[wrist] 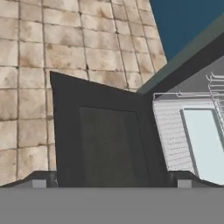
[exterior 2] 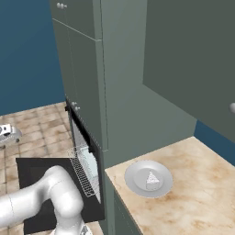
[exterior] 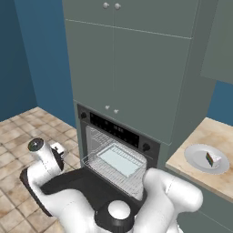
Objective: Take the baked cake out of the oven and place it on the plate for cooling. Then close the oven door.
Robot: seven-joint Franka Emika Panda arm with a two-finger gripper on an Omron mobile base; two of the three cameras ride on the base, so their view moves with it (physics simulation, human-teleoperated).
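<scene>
While my gripper (wrist: 111, 183) hangs spread and empty above the lowered oven door (wrist: 105, 144), I worry the pulled-out wire rack (exterior: 116, 170) and tray (exterior: 119, 159) could block closing; beyond, the baked cake (exterior: 212, 159) already sits on the plate (exterior: 196, 157).

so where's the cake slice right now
The baked cake sits on the plate on the marble-like counter, to the right of the oven, whose door hangs open.
</scene>
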